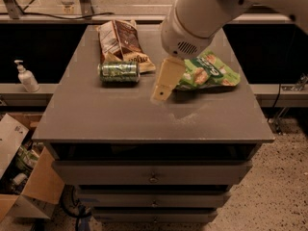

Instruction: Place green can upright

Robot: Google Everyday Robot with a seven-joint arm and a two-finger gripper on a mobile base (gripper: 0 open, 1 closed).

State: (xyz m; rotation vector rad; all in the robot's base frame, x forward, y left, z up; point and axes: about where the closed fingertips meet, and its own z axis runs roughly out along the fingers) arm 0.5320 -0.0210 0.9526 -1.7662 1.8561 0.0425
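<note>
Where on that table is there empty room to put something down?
The front strip of the table, in front of the can and gripper, is bare. So is the left edge beside the can. The back is crowded: brown bag behind the can, green bag at right, gripper hanging between can and green bag.

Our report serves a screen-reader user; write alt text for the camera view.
A green can lies on its side on a grey drawer cabinet, in front of a brown snack bag. The robot's gripper is right of the can, beside a green snack bag.
</note>
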